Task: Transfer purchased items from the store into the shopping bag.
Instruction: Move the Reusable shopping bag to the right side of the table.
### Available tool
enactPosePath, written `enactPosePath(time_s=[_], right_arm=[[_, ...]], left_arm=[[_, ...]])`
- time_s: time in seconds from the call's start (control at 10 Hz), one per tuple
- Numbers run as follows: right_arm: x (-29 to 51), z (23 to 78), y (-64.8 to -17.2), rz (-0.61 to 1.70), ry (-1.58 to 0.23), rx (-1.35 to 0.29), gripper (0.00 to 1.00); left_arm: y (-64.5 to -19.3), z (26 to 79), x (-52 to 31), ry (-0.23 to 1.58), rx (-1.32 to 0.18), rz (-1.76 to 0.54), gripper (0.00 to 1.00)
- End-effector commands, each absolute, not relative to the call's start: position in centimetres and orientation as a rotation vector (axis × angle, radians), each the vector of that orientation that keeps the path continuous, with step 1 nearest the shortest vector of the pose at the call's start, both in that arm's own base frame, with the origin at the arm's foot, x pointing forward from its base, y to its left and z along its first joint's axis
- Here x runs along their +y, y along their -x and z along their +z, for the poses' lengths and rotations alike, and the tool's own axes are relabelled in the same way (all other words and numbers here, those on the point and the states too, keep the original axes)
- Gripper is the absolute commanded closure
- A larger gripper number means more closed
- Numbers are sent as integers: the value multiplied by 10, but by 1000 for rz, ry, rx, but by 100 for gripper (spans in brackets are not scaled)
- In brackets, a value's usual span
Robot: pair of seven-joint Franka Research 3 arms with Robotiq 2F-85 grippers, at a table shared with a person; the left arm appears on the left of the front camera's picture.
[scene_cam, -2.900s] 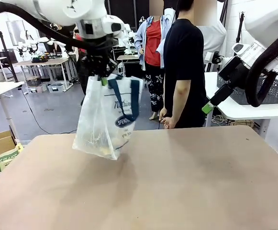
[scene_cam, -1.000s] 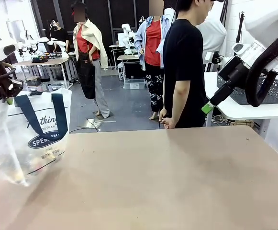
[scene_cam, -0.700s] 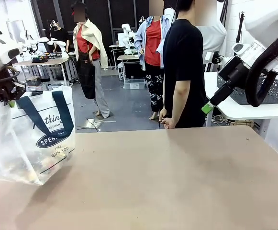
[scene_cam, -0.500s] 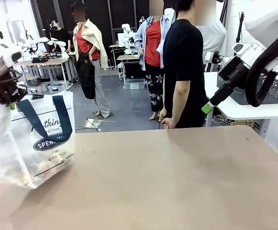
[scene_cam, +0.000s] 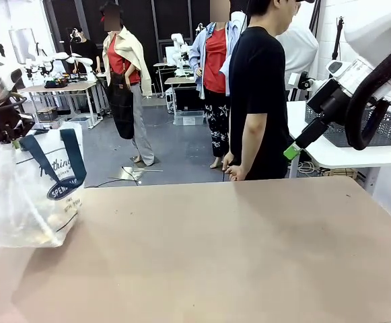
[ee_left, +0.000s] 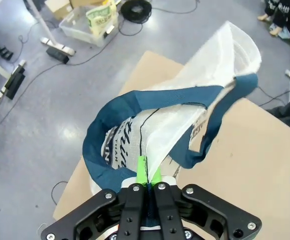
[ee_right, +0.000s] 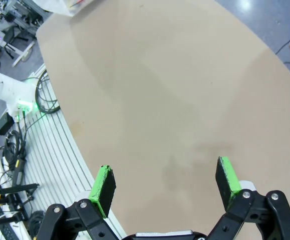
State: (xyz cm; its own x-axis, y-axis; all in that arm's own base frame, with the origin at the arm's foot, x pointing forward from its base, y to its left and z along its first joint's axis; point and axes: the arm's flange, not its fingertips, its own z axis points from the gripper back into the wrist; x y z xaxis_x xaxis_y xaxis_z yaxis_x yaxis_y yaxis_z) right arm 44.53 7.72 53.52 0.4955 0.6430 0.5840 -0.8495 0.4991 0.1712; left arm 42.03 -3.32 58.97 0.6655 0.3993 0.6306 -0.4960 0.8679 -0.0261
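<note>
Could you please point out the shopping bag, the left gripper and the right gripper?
shopping bag [scene_cam: 37,202]: front view, on its clear plastic side.
left gripper [ee_left: 147,174]: left wrist view, between its closed green fingers.
right gripper [ee_right: 167,182]: right wrist view, midway between its spread fingers.

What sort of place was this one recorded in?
Probably a robotics lab: the left gripper holds a shopping bag at a bare table, and more work tables stand behind the person.

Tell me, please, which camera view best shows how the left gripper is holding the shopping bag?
The left wrist view: the left gripper is pinched shut on the top edge of the shopping bag, with the blue handles looping beside it. The front view shows the whole bag hanging at the table's left edge, but the grip is dark. The right wrist view catches just a corner of it.
</note>
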Motion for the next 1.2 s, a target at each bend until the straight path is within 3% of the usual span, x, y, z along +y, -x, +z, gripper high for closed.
enactPosePath(time_s=[0.0,0.6,1.1], right_arm=[[77,536,-444,952,-476,-472,0],[77,536,-444,952,-476,-472,0],[77,536,-444,952,-476,-472,0]], left_arm=[[-422,588,-31,-128,-739,551,100],[-389,506,-23,-84,-675,492,100],[-401,515,-22,-122,-665,496,100]])
